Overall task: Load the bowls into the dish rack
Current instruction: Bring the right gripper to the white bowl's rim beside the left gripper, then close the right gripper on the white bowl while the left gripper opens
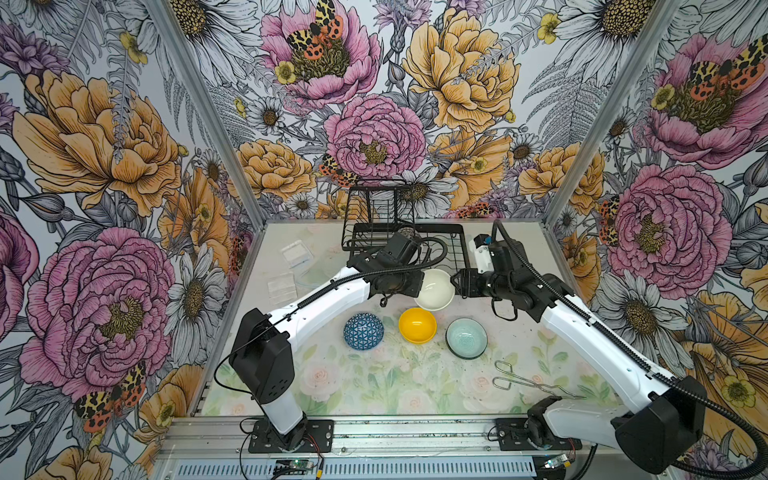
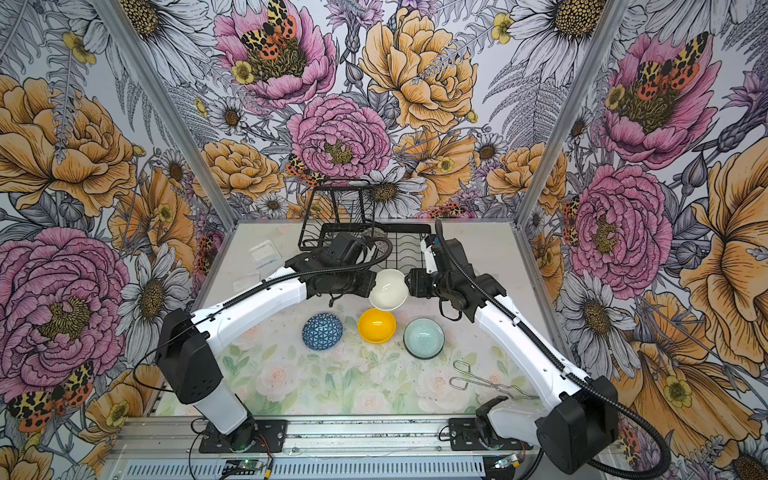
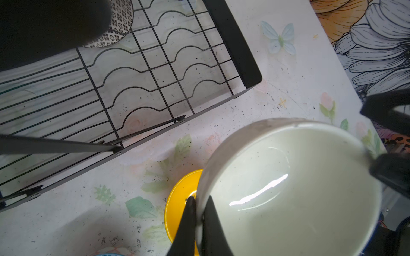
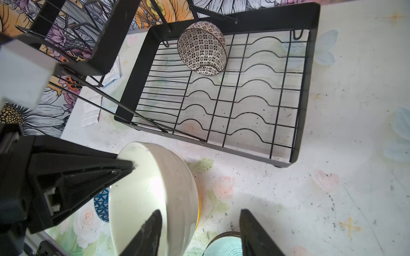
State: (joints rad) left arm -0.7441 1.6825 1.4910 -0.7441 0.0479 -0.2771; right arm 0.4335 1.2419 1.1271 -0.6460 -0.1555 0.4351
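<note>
A plain cream bowl [image 1: 434, 289] [image 2: 388, 289] hangs tilted above the table, in front of the dish rack [image 1: 459, 249] [image 4: 244, 99]. My left gripper [image 1: 417, 286] [image 3: 199, 201] is shut on the cream bowl's [image 3: 288, 188] rim. My right gripper [image 1: 455, 282] [image 4: 200, 212] is open at the opposite rim, with one finger inside the cream bowl [image 4: 150, 195] and the other well clear outside. A black-and-white mosaic bowl [image 4: 203, 48] leans in the rack's far corner. On the table sit a blue triangle-patterned bowl [image 1: 363, 331], a yellow bowl [image 1: 417, 325] and a pale teal bowl [image 1: 466, 338].
Metal wire tongs [image 1: 523, 382] lie on the table at the front right. Clear plastic packets [image 1: 296, 253] lie at the left, beside the rack. The rack's raised basket tier [image 1: 380, 203] stands at its far left. Floral walls close in three sides.
</note>
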